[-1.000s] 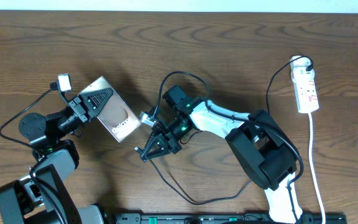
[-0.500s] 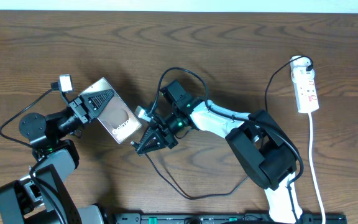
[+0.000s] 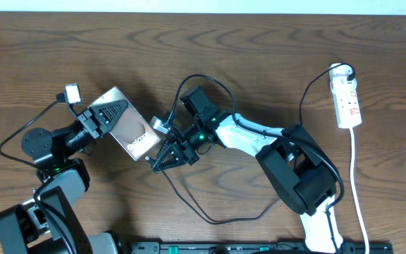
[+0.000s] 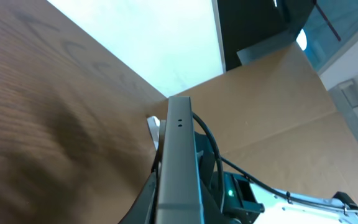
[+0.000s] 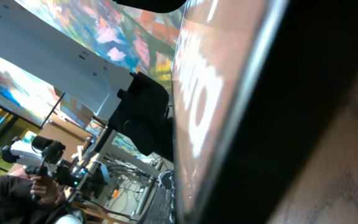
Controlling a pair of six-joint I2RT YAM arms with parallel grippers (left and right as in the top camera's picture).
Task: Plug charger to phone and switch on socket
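Observation:
The phone (image 3: 129,129) is a brownish glossy slab with white lettering, held tilted above the table at the left. My left gripper (image 3: 99,118) is shut on its upper end. In the left wrist view the phone (image 4: 179,168) stands edge-on between my fingers. My right gripper (image 3: 163,161) is shut on the charger and sits right at the phone's lower end. The plug tip pokes out of the gripper toward the phone. The black cable (image 3: 210,221) trails from the gripper in a loop to the socket (image 3: 348,99), a white power strip at the far right. The right wrist view shows the phone's face (image 5: 210,93) as a slanted strip in the middle.
The socket's white cord (image 3: 356,176) runs down the right side to the table's front edge. A black plug (image 3: 345,70) sits at the socket's top end. Another loop of black cable (image 3: 206,82) arches over my right arm. A black rail (image 3: 259,247) lines the front edge.
My right gripper has moved up and to the left, closing in on the phone's lower end, and the cable has followed. The left gripper and the phone have stayed still.

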